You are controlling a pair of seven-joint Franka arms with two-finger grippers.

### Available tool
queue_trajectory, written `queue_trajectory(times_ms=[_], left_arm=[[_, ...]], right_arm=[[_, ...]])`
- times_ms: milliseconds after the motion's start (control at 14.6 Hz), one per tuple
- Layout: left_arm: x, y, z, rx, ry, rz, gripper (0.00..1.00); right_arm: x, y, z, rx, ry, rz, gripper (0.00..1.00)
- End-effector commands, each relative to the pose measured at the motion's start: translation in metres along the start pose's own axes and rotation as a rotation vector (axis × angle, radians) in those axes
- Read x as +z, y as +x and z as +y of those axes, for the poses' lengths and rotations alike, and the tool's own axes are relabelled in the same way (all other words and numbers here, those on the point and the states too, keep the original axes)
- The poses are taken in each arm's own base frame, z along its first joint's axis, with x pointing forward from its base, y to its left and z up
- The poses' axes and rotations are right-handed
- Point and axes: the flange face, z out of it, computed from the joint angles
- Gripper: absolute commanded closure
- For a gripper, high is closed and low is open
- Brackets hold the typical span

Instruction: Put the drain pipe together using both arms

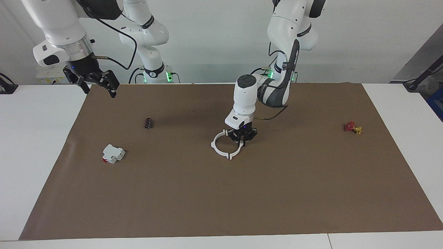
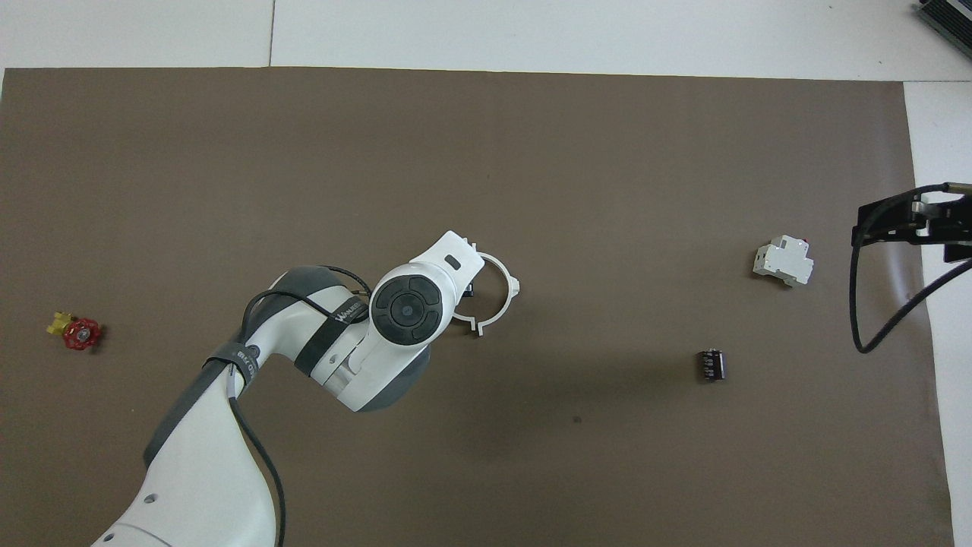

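The drain pipe (image 1: 221,147), a thin white ring lying mid-mat, looks light, springy and easily flexed, best pinched across its flat rim. The left gripper (image 1: 243,137) grasps that rim; the right gripper (image 1: 94,80) waits raised, fingers parted

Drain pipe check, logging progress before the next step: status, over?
Left gripper down at the drain pipe, on its rim. Right gripper open, waiting raised over the mat's edge. Pipe reads as one ring mid-mat. Nothing in the way.

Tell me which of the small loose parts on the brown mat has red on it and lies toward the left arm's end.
The small red and yellow valve, alone at that end. The white block with a red part and the black cylinder lie toward the right arm's end.
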Motion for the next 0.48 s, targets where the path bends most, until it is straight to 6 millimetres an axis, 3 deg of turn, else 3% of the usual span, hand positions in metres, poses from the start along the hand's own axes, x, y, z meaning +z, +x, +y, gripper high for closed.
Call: queue_trajectory(times_ms=[0, 411], left_arm=[[0.003, -0.003, 0.002, -0.002, 0.008, 0.018, 1.00], [0.003, -0.010, 0.009, 0.008, 0.008, 0.015, 1.00]], right_arm=[[0.002, -0.003, 0.002, -0.029, 0.022, -0.023, 0.00], [0.001, -0.005, -0.007, -0.046, 0.024, -0.019, 0.00]])
